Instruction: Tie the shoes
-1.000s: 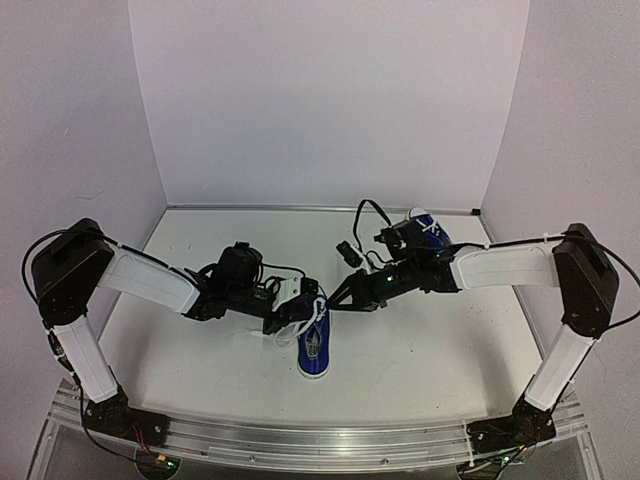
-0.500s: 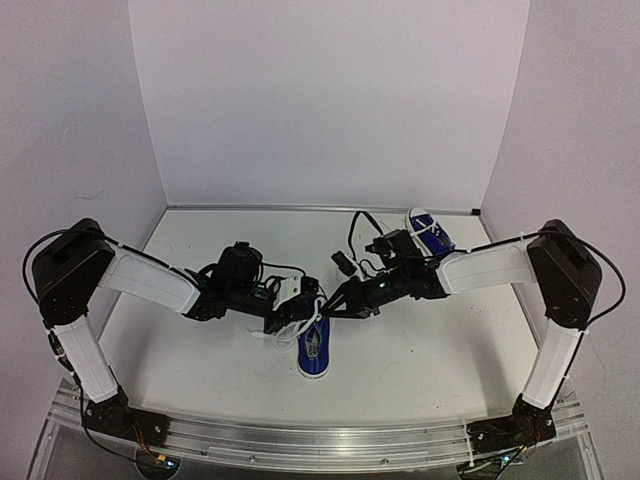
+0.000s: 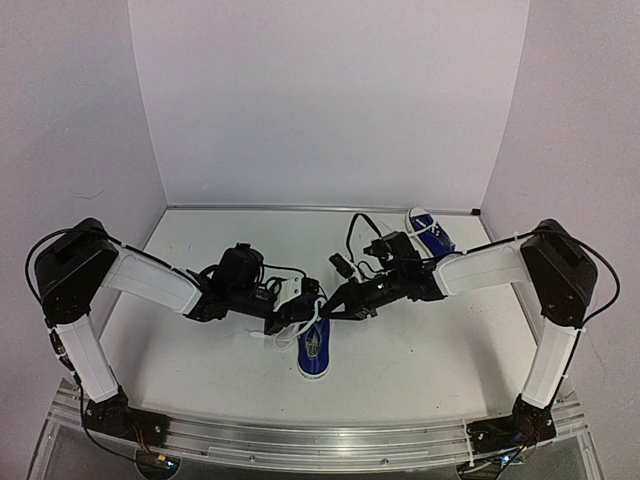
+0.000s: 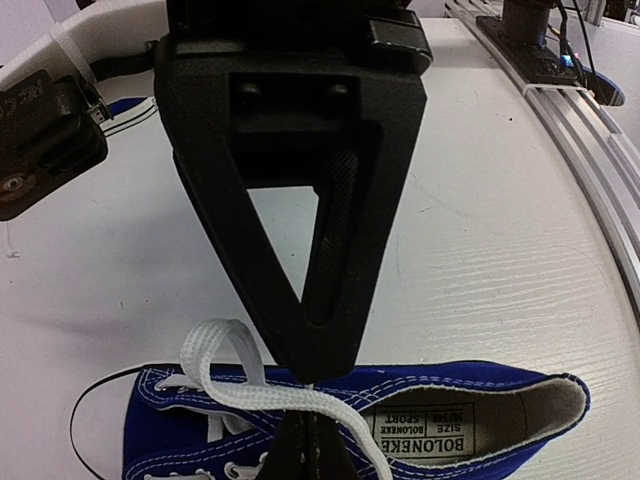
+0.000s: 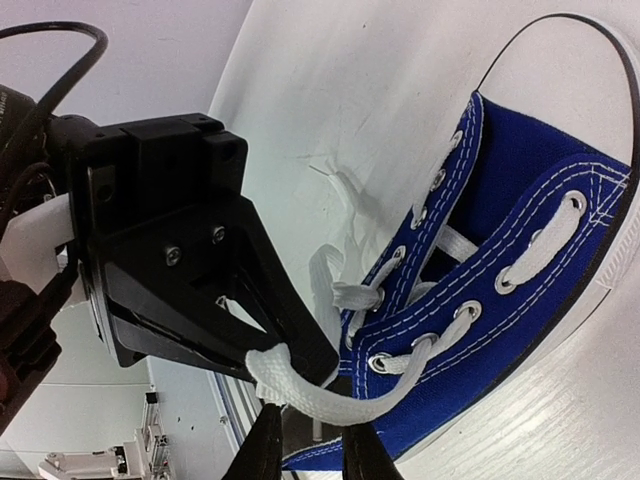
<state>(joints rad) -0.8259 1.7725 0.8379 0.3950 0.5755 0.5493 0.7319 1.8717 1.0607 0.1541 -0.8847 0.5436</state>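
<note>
One blue sneaker (image 3: 314,350) lies at the table's middle front, heel toward the near edge. It also shows in the left wrist view (image 4: 480,395) and the right wrist view (image 5: 520,230). The other sneaker (image 3: 428,232) lies at the back right, beyond the right arm. My left gripper (image 3: 303,313) is above the near shoe's opening, its tips (image 4: 310,372) shut on a white lace (image 4: 290,398). That lace (image 5: 340,398) runs from the left gripper's tip to an eyelet. My right gripper (image 3: 330,304) faces the left one, its fingers (image 5: 310,420) slightly apart just under the strand.
A metal rail (image 3: 320,440) runs along the near table edge and shows in the left wrist view (image 4: 590,130). White walls close the back and both sides. A thin black stripe (image 5: 560,20) curves round the near shoe. A black cable (image 3: 355,225) loops above the right wrist.
</note>
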